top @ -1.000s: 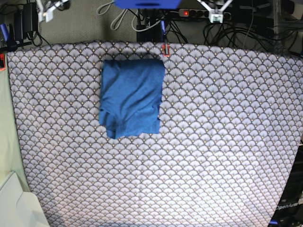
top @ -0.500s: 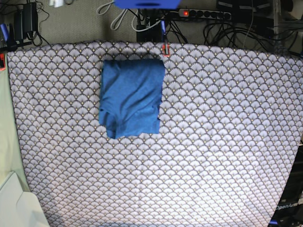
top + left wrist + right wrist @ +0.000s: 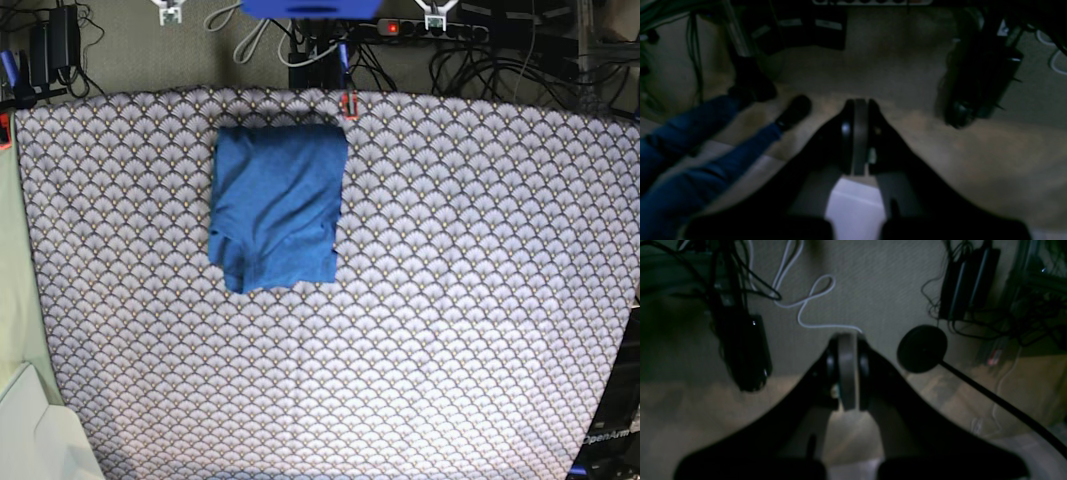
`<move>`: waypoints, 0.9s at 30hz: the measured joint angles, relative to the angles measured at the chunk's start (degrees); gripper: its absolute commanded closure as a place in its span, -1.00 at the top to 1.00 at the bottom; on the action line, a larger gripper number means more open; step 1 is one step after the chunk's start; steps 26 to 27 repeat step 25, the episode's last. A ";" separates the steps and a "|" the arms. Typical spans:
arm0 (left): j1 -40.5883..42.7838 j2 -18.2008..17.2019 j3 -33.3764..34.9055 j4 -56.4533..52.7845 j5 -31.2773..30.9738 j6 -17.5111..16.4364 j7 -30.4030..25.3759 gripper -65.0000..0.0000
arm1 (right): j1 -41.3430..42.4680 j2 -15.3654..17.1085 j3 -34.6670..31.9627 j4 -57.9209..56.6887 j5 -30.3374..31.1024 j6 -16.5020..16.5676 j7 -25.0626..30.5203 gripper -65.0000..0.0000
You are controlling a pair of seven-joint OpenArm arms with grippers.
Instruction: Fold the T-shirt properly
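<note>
The T-shirt (image 3: 277, 205) lies folded into a compact blue block on the worktop (image 3: 450, 300), far side and left of centre, its top edge just short of the far rim. The block is slightly taller than it is wide, so its long axis runs near to far. The far edge and the right edge are straight and clean. The near edge is less tidy: at the near-left corner a rounded lobe of fabric bulges out past the block, with a curved seam or fold line running up from it. The scale-patterned cover spreads flat around it on every side, nothing else touching the shirt. A small red clip (image 3: 350, 105) sits at the far rim, just beside the block's far-right corner.

Both arms are up and off the worktop. The left gripper (image 3: 856, 110) has its jaws pressed together with nothing between them, hanging over carpeted floor (image 3: 900, 76); a person's legs in blue jeans (image 3: 690, 156) with dark shoes show at the left of that view. The right gripper (image 3: 847, 340) is likewise closed on nothing, over floor strewn with cables, a white cord (image 3: 806, 303) looping just beyond its tips.
</note>
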 measured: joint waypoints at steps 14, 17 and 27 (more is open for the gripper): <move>-4.11 -0.96 0.28 -0.31 -0.20 -0.76 1.03 -0.99 | 2.21 -0.61 -0.02 0.00 0.02 -0.22 0.22 -1.00; -4.37 -1.92 0.28 -0.28 -0.17 -0.61 0.20 -0.99 | 2.05 -0.59 -0.02 -0.07 0.02 -0.22 0.02 -1.00; -4.28 -1.60 0.33 -0.72 -0.17 -0.68 -2.84 -0.99 | 2.14 -0.70 -0.02 -0.04 0.04 -0.22 0.15 -1.00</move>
